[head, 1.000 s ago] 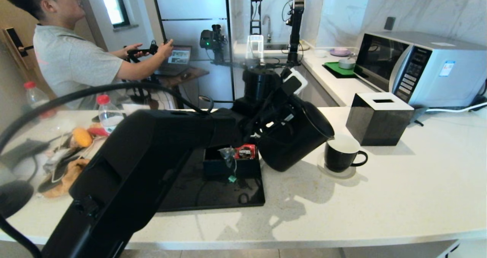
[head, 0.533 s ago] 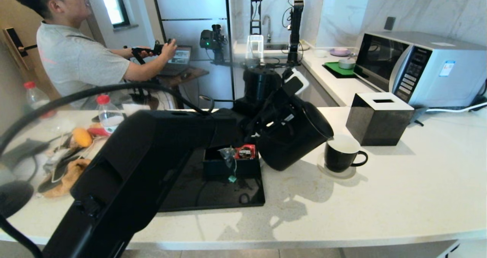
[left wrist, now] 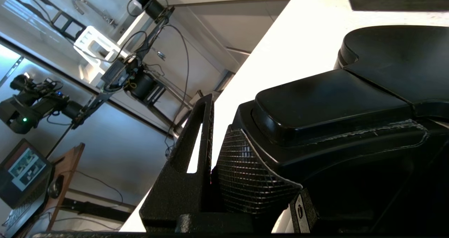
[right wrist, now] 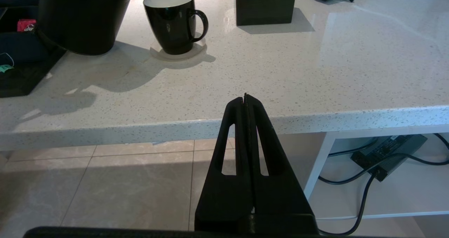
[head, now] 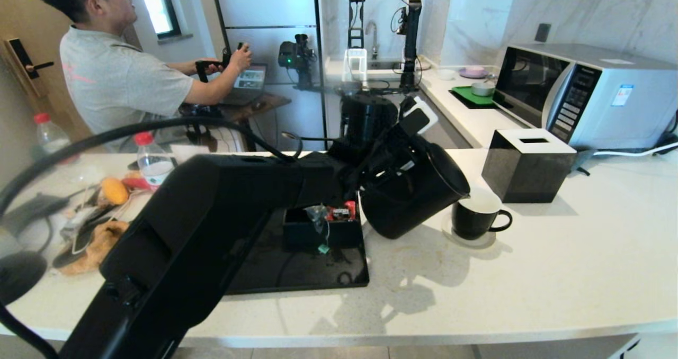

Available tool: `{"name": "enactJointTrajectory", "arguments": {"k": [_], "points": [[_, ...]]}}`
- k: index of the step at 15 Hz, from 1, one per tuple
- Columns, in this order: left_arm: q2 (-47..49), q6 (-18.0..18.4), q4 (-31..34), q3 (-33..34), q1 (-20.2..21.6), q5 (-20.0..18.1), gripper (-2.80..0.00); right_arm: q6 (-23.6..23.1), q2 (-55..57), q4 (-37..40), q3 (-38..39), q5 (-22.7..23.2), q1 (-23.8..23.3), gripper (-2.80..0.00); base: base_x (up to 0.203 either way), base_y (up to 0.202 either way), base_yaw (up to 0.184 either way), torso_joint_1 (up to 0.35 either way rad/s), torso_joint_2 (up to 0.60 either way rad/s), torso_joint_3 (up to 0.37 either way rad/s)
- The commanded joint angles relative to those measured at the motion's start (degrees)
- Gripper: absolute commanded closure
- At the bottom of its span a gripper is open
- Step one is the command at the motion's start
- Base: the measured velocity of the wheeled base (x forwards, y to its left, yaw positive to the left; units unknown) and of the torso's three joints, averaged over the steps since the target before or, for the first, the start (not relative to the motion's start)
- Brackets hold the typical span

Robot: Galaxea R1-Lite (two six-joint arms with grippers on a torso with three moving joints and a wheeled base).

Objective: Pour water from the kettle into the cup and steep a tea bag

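matte black kettle (head: 410, 195); black cup (head: 473, 216), white inside; speckled white counter (head: 529, 274)

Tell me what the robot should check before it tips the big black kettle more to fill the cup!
1. Left hand shut on the kettle handle: ok, fingers sit against the handle.
2. Spout over the cup: ok, the spout tip sits just above the near rim.
3. Cup upright on its coaster: ok.
4. Water level in the cup: cannot tell, only the white inside shows.
5. Tea bag ready: ok, it hangs on the small black box on the tray, not yet in the cup.
6. Right hand out of the way: ok, shut and parked in front of the counter edge.
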Motion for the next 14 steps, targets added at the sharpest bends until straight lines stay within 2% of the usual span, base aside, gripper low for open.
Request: {"name": "enactJointTrajectory", "arguments": {"k": [1, 14], "points": [[-0.2, 0.2, -0.1, 0.0, -0.1, -0.1, 0.00, 0.0, 0.1, 0.0, 0.0, 0.0, 0.0, 0.00, 0.000, 0.000, 0.000, 0.000, 0.00, 0.000], [-0.3, 3.1, -0.3, 0.0, -1.0, -0.3, 0.00, 0.0, 0.1, 0.0, 0.0, 0.0, 0.0, 0.00, 0.000, 0.000, 0.000, 0.000, 0.00, 0.000]]}}
